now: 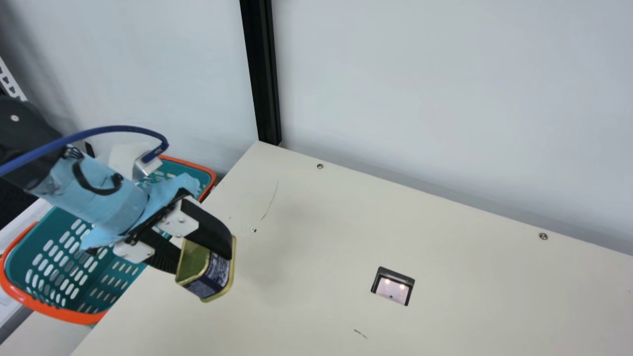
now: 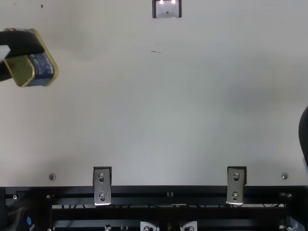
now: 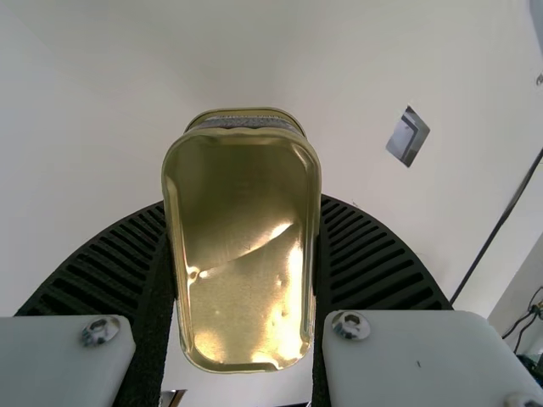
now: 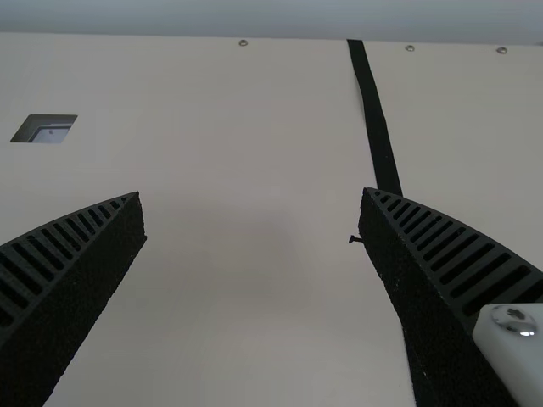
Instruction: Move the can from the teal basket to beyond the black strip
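Can point(image 1: 216, 272), one: above the table point(image 1: 306, 247), out of the teal basket point(image 1: 59, 313), clamped in the left gripper point(image 3: 242, 210). Right gripper point(image 4: 252, 198): empty, spread wide. Advised: squeeze steadily, lower gently mid-table, likely for handover towards the black strip point(image 4: 373, 110).

Cream table point(image 1: 316, 247), black strip point(image 4: 377, 127) lying across it

Main view: the left arm point(image 1: 118, 202) partly hides the teal basket point(image 1: 57, 220). Right wrist view: a finger point(image 4: 416, 305) partly covers the black strip point(image 4: 373, 110)
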